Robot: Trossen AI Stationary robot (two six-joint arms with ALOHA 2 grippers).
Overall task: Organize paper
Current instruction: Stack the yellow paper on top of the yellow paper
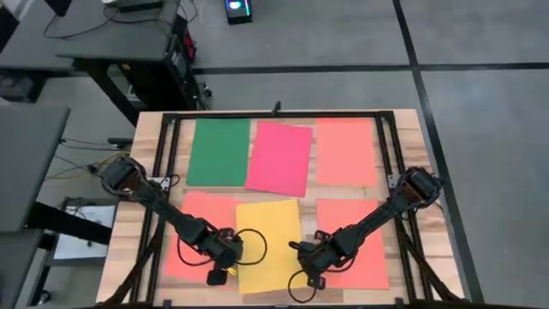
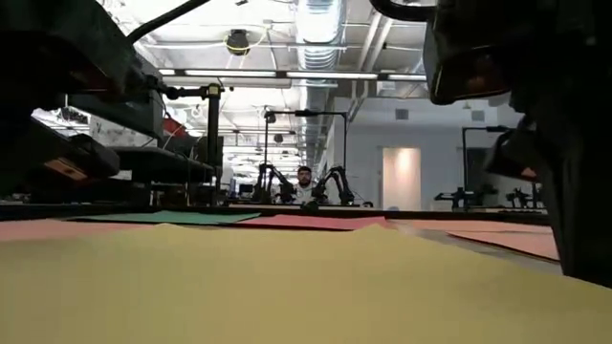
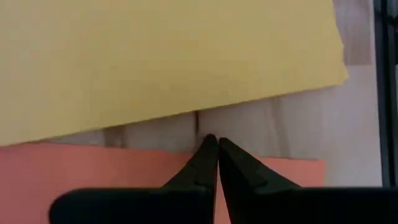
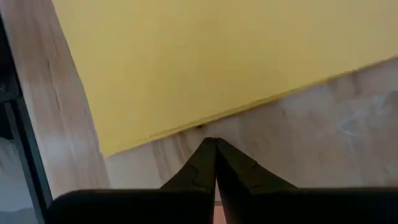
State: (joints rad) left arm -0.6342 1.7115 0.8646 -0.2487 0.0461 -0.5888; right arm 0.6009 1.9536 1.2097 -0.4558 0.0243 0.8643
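High view showed six sheets of paper [image 1: 277, 158] lying flat on the wooden tabletop [image 1: 410, 124], the yellow sheet [image 1: 268, 242] front-centre between the left gripper [image 1: 225, 264] and right gripper [image 1: 307, 262], whose jaws were both pressed together, empty, near that sheet's edges.

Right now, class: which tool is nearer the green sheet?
The left tool, shut by the yellow sheet's left edge. The right tool, also shut, is across that sheet, farther from the green sheet.
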